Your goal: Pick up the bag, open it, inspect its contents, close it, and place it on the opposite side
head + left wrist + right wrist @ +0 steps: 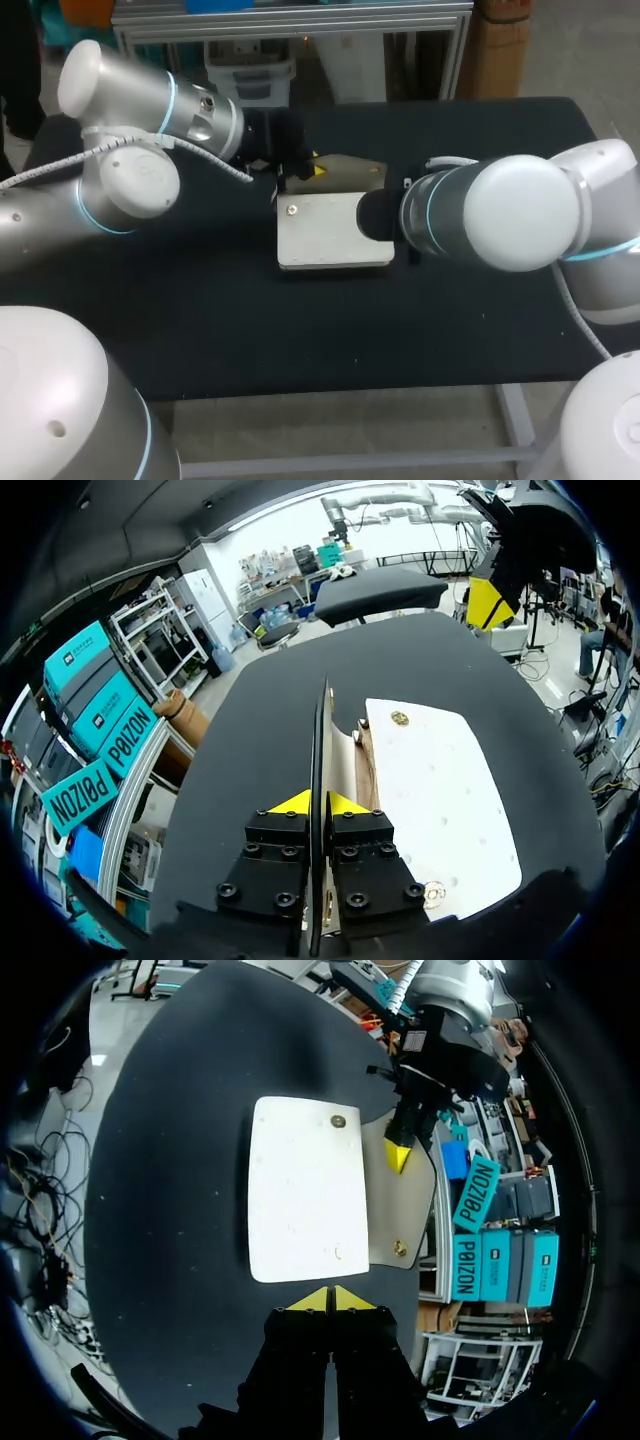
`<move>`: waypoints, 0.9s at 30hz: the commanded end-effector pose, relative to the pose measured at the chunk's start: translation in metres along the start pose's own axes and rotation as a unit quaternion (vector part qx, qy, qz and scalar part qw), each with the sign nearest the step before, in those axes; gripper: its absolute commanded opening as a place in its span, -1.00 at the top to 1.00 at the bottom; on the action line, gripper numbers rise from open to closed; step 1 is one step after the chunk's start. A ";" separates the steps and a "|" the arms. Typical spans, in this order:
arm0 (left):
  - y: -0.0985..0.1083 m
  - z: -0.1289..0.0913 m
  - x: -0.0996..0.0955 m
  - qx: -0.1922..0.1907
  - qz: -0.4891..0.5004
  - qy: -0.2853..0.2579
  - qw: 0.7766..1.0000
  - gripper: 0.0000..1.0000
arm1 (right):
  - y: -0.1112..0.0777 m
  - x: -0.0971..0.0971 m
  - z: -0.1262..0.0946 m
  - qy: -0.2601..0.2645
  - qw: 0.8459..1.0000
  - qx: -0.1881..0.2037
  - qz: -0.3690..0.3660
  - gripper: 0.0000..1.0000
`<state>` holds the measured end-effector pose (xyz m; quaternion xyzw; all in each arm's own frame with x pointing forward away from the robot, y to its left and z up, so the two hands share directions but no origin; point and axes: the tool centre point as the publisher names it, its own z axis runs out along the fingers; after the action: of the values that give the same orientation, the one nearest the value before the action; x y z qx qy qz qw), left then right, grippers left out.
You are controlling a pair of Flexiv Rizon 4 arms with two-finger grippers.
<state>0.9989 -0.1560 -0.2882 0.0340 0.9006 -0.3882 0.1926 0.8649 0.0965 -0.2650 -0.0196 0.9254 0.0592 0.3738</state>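
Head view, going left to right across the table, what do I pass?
Left arm → bag → right arm.

Two arms on show, both smooth silver-grey tubes with rounded white caps and thin pale-blue rings at the joints. The left arm point(130, 180) carries a white spiral-wrapped cable point(225, 166); the right arm point(520, 210) is glossy. The left gripper point(317, 805) has black blocky fingers, round black screws point(228, 891) and yellow wedge tips. The right gripper point(327, 1300) looks the same, screws too dark to confirm.
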 end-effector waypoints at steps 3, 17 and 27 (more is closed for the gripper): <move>0.008 0.009 0.010 -0.003 0.012 -0.038 0.999 1.00 | 0.005 0.010 0.027 0.021 1.000 -0.010 -0.008 0.92; 0.019 0.022 0.018 -0.006 0.060 -0.056 0.997 1.00 | 0.014 0.032 0.042 0.046 0.999 -0.022 -0.019 0.43; 0.022 0.028 0.025 -0.001 0.095 -0.062 0.994 1.00 | 0.012 0.045 0.058 0.071 0.997 -0.009 -0.017 0.11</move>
<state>0.9892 -0.1620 -0.3251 0.0953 0.8831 -0.3647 0.2793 0.8651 0.1106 -0.3310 -0.0435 0.9479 0.0610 0.3097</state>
